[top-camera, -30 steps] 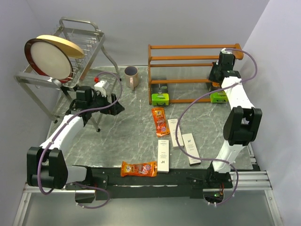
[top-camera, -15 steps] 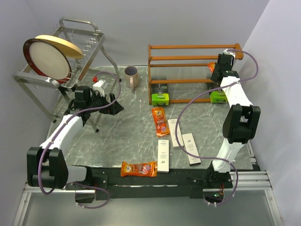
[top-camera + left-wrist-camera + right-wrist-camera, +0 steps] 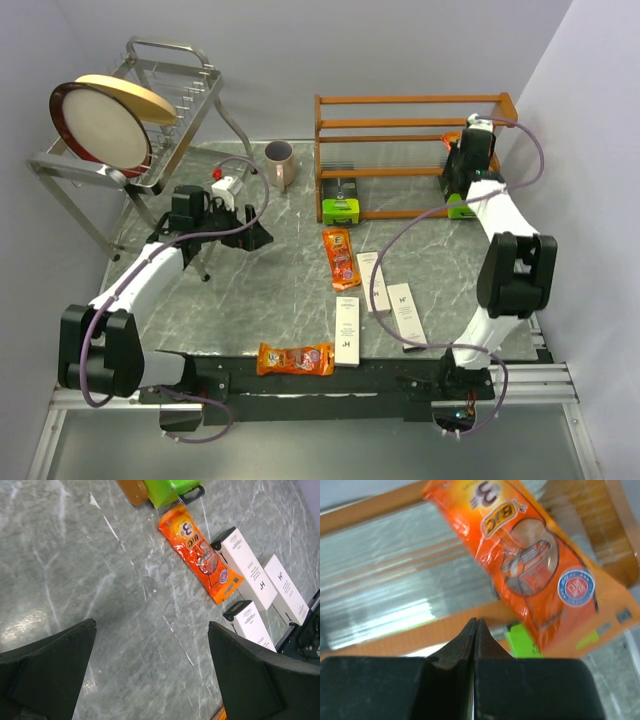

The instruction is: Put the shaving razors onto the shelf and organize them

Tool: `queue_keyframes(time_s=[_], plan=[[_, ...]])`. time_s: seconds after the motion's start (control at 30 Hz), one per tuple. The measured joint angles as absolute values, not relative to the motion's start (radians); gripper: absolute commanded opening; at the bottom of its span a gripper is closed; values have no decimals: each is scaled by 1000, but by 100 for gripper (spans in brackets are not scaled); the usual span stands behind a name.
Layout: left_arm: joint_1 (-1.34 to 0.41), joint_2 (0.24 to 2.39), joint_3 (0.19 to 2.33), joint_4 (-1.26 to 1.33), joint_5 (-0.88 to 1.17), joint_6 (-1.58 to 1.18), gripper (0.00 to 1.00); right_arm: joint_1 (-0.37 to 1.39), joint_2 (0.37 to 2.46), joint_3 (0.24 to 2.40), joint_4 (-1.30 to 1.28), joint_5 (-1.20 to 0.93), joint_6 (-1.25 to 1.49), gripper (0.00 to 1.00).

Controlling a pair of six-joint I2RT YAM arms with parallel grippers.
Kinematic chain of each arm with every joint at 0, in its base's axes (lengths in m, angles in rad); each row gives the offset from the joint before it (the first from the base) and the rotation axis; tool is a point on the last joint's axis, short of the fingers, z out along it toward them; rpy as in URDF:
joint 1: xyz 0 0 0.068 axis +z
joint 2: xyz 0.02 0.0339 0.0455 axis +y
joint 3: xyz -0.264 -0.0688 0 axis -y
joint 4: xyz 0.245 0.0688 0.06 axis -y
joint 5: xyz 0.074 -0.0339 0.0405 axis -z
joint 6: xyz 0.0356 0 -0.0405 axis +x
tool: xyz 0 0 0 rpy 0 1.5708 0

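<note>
The shelf (image 3: pixel 400 100) stands at the back right. My right gripper (image 3: pixel 462 152) is shut and empty at its right end. In the right wrist view its closed jaws (image 3: pixel 475 623) sit just before a rail (image 3: pixel 380 640), and an orange packet (image 3: pixel 535 575) lies on the slatted tier beyond them, untouched. My left gripper (image 3: pixel 262 238) is open and empty, low over the table (image 3: pixel 151 625). On the table lie an orange packet (image 3: pixel 341 257) (image 3: pixel 202 560), three white boxes (image 3: pixel 372 281) (image 3: pixel 405 315) (image 3: pixel 346 330), and another orange packet (image 3: pixel 295 358). Two green packs (image 3: pixel 341 209) (image 3: pixel 463 206) sit at the shelf's foot.
A silver wire rack with a round plate (image 3: pixel 130 110) stands at the back left, beside my left arm. A mauve mug (image 3: pixel 279 160) stands between that rack and the shelf. The wall runs close behind the shelf and along the right side.
The left gripper has moved right, toward the middle of the table. The right gripper has stayed at the shelf's right end, and the orange packet now lies on the tier.
</note>
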State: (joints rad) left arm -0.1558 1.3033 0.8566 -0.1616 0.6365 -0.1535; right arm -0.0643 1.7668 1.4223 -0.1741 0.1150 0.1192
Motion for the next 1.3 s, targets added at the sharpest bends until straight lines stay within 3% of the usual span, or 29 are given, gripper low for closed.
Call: queue_keyframes(time_s=[0.33, 0.67, 0.97, 1.3], plan=[[-203, 1368, 857, -163, 631, -151, 99, 52, 1613, 1076, 246, 111, -340, 0], [-255, 1420, 874, -173, 631, -140, 99, 45, 1645, 1077, 489, 120, -596, 0], [-297, 1486, 954, -192, 619, -120, 99, 46, 1783, 1097, 577, 109, -830, 0], [-368, 1539, 982, -192, 603, -113, 100, 6, 1891, 1211, 569, 122, -891, 0]])
